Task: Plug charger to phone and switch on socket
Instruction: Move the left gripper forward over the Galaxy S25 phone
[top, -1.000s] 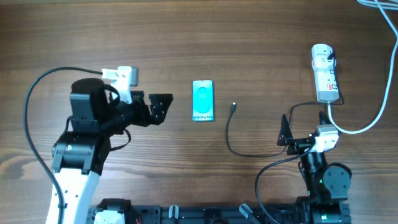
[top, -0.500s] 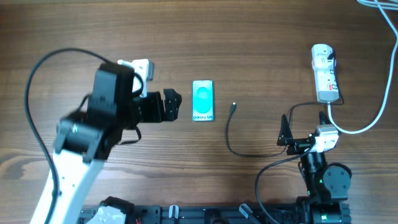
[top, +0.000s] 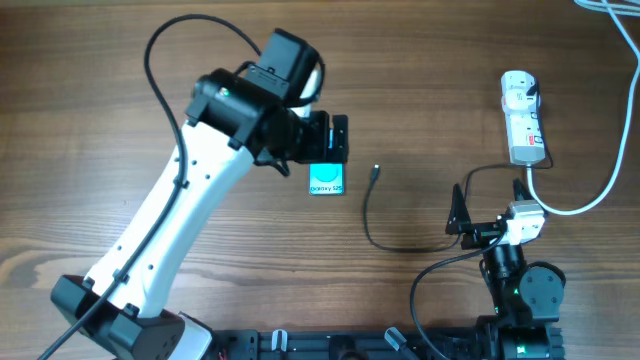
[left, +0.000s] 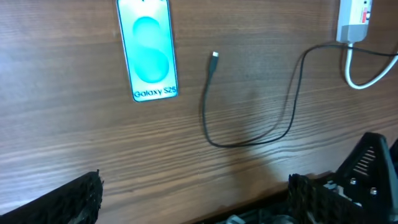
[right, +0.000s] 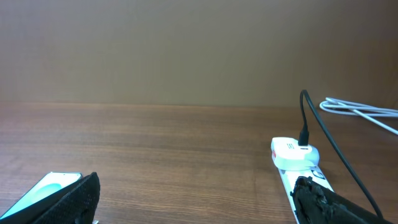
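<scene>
The phone (top: 326, 178), teal screen with black "Galaxy S25" text, lies flat mid-table; its far part is hidden under my left gripper (top: 330, 137). In the left wrist view the phone (left: 148, 53) lies ahead of the open, empty left fingers (left: 194, 198). The charger, a thin black cable (top: 372, 222), curls right of the phone with its connector tip (top: 375, 171) free on the wood; it also shows in the left wrist view (left: 214, 57). The white socket (top: 523, 118) lies far right. My right gripper (top: 487, 213) is open and empty near the front edge, its fingers (right: 196, 199) wide; the socket (right: 295, 152) lies ahead.
A thick white lead (top: 598, 196) runs from the socket's grey end and loops off the right side. The charger's black plug (top: 535, 95) sits in the socket. The robot bases line the table's front edge.
My left arm has swung right and forward, from left of the phone to over its far end. The right arm, phone, charger and socket have not moved.
</scene>
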